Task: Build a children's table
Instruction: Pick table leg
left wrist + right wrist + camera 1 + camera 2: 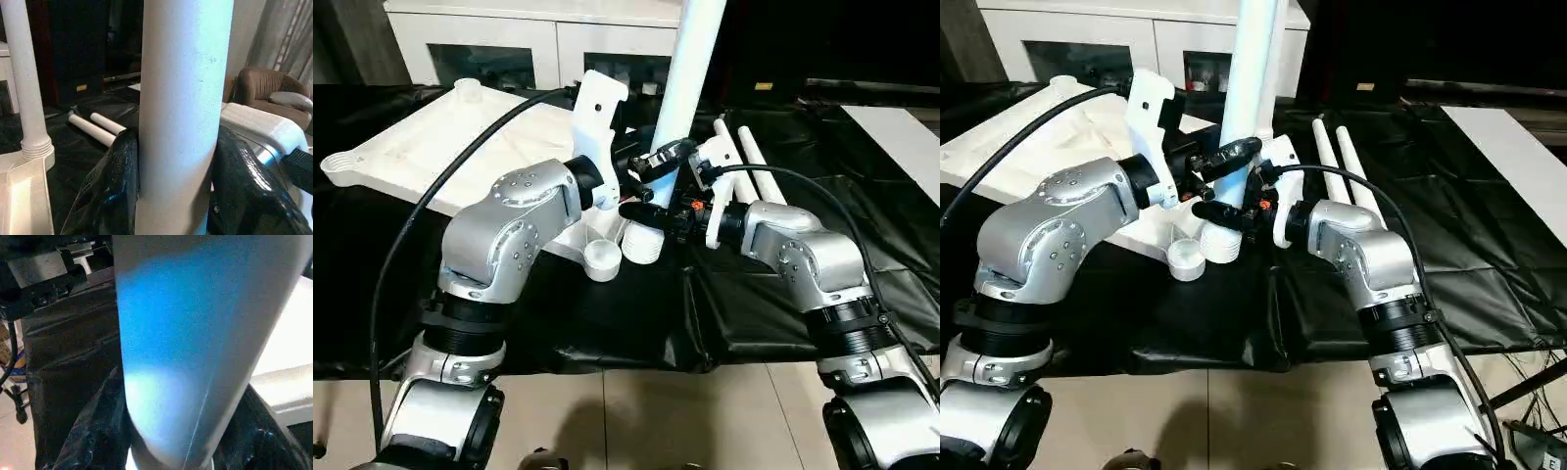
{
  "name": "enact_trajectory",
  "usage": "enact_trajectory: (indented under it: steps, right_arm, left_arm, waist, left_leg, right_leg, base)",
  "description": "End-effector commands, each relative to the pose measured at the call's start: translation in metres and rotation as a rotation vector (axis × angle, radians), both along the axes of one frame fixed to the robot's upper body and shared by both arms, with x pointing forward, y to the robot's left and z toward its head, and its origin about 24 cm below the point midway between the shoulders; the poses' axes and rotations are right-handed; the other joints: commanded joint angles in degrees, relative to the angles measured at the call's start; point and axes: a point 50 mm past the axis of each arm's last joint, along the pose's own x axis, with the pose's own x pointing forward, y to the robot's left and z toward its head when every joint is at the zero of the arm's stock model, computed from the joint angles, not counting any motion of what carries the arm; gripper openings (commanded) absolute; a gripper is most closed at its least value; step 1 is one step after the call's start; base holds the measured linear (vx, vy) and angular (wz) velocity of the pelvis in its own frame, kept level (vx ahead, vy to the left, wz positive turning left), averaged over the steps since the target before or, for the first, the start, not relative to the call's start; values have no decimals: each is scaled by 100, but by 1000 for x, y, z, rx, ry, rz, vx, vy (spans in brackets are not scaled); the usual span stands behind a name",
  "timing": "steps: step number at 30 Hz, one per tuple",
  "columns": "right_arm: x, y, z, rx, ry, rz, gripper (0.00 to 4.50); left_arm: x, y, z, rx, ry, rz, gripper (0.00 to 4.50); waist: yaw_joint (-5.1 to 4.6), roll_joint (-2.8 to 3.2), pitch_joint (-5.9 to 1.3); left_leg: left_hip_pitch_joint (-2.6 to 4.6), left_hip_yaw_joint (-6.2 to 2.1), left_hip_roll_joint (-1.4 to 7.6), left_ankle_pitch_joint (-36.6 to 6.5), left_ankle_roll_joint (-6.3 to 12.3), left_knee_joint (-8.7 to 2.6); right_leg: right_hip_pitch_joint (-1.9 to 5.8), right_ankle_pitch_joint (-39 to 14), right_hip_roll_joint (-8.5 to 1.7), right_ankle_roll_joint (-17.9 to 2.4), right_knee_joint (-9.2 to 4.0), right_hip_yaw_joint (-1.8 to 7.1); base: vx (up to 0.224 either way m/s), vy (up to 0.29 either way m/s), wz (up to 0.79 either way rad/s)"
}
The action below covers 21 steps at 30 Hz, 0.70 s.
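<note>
Both my left gripper point(178, 196) and right gripper point(171, 440) clamp the upright leg point(690, 73), its top cut off, its foot showing below them; no writing legible.

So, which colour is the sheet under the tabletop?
Black sheet, glossy and wrinkled; it shows best in the right eye view.

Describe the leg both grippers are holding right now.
The held leg is a long white, matte plastic-looking tube, standing nearly upright beside the tabletop's near corner socket. Its threaded lower end is just off that socket. The left gripper and right gripper both clamp its lower shaft, black fingers on either side.
</note>
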Motion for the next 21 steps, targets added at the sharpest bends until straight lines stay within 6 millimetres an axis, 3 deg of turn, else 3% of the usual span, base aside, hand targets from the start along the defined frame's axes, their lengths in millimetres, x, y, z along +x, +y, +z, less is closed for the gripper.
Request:
enact_trajectory:
  steps: [1, 3, 4, 5, 8, 11, 13, 15, 16, 18, 21]
  right_arm:
    - [-4, 0, -2, -23, -3, 26, 186]
    - [-3, -1, -3, -24, -7, 11, 186]
    - [-3, -1, -3, -24, -7, 11, 186]
    - [-2, -2, -2, -22, -14, -13, 186]
    - [3, -4, -2, -9, -26, -93, 186]
    - [3, -5, -4, 12, -23, -140, 185]
    - [3, -6, -5, 18, -21, -163, 185]
    - [3, -10, -7, 38, -20, -220, 185]
    - [4, -14, -7, 46, -25, -266, 185]
    - [8, -22, -7, 59, -37, -352, 185]
    - [11, -36, -5, 74, -62, -460, 185]
  left_arm:
    - [2, 3, 3, -2, -23, 23, 185]
    - [5, 4, 3, -23, 9, 43, 185]
    - [5, 4, 3, -23, 9, 43, 241]
    - [5, 5, 3, -24, 22, 35, 255]
    - [6, 12, -1, 22, 3, 61, 257]
    - [7, 16, 0, -12, 9, 80, 292]
    - [9, 19, 2, -36, 3, 108, 298]
    - [14, 28, 7, -78, -35, 189, 326]
    - [18, 34, 8, -99, -54, 254, 334]
    - [22, 43, 4, -79, -46, 354, 344]
    - [20, 53, -10, -16, -79, 419, 351]
  waist:
    - [-2, 18, -469]
    - [-2, 22, -468]
    - [-2, 22, -468]
    - [1, 11, -469]
    - [-14, 22, -464]
    - [-11, 52, -468]
    - [-14, 34, -465]
    - [1, 41, -463]
    - [1, 109, -473]
    - [-19, 70, -476]
    - [-27, 100, -473]
  left_leg:
    - [118, -11, 104, -856, -161, -408]
    - [112, -7, 95, -824, -160, -403]
    - [112, -7, 95, -824, -160, -403]
    - [109, -6, 92, -829, -164, -405]
    - [112, -20, 97, -872, -189, -419]
    - [121, -18, 99, -869, -231, -416]
    - [119, -9, 92, -863, -227, -415]
    - [124, -10, 92, -880, -239, -420]
    - [114, -27, 89, -910, -279, -425]
    - [118, -29, 88, -981, -311, -428]
    - [131, -37, 85, -1029, -329, -432]
  right_leg:
    - [300, -758, -368, -1157, -380, 217]
    - [302, -712, -364, -1166, -375, 219]
    - [302, -712, -364, -1166, -375, 219]
    - [306, -722, -365, -1167, -380, 219]
    - [296, -818, -366, -1132, -382, 213]
    - [292, -778, -367, -1133, -374, 219]
    - [291, -734, -360, -1132, -381, 223]
    - [289, -710, -355, -1117, -393, 223]
    - [306, -678, -358, -1111, -388, 218]
    - [310, -669, -351, -1055, -387, 215]
    - [290, -860, -347, -933, -410, 212]
  base:
    - [0, 0, 0]
    - [0, 0, 0]
    - [0, 0, 0]
    - [0, 0, 0]
    - [0, 0, 0]
    - [0, 0, 0]
    - [0, 0, 0]
    - [0, 0, 0]
    - [0, 0, 0]
    - [0, 0, 0]
    - [0, 0, 0]
